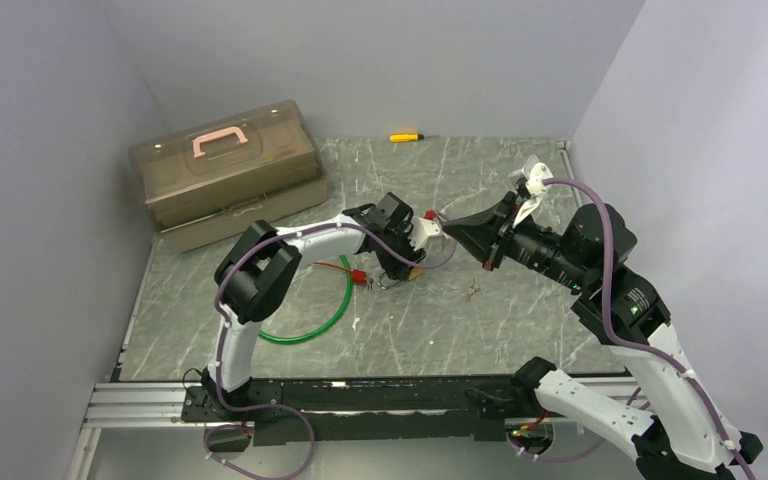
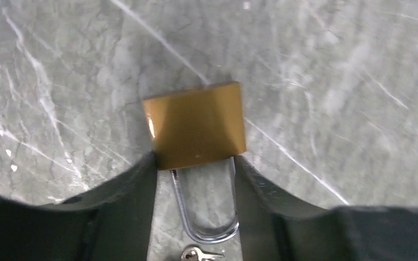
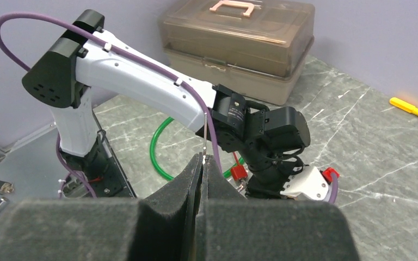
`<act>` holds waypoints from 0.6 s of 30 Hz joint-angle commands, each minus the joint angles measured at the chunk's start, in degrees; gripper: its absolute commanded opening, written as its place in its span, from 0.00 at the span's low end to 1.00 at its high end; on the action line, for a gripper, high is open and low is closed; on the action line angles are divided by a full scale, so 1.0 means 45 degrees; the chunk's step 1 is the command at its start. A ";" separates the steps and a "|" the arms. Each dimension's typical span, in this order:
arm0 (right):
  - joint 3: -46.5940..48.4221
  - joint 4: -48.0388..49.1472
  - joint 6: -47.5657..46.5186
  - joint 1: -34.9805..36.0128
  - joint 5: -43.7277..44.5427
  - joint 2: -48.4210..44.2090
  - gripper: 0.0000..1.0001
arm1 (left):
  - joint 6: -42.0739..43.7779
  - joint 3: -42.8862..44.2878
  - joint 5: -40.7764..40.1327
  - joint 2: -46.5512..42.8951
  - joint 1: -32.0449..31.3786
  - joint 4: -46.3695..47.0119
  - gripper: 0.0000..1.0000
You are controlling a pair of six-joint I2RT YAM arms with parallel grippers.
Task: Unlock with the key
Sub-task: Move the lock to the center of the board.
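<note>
Padlock (image 2: 196, 122) is just above the table (image 2: 332, 81), gripped at its shackle (image 2: 212, 238) end by my left claw (image 2: 195, 160). My right claw (image 3: 201, 166) is clenched; next, the key (image 2: 198, 254) it holds needs aligning.

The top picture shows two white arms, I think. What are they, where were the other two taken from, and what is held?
They are two robot arms, left and right, bolted to a table, filmed from above. The other pictures come from cameras on their wrists. The left gripper clamps a brass padlock. The right gripper is pinched shut on a thin metal sliver, probably the key. Also on the table: a toolbox, a green hose, a yellow screwdriver.
</note>
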 commanded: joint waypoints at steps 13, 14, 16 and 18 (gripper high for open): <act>0.0821 0.0270 -0.0181 -0.0028 -0.0125 0.0407 0.00 | 0.1361 -0.0178 0.2879 -0.0857 -0.0255 -0.1418 0.90; 0.0839 0.0218 -0.0229 -0.0028 -0.0119 0.0406 0.00 | 0.0847 -0.0048 0.2656 -0.0811 -0.0255 -0.1306 0.91; 0.0844 0.0147 -0.0301 -0.0028 -0.0059 0.0401 0.00 | -0.0261 0.0229 0.2349 -0.0688 -0.0250 -0.1113 0.94; 0.0826 0.0088 -0.0378 -0.0020 0.0011 0.0376 0.00 | -0.1210 0.0324 0.2404 -0.0600 -0.0273 -0.0862 0.98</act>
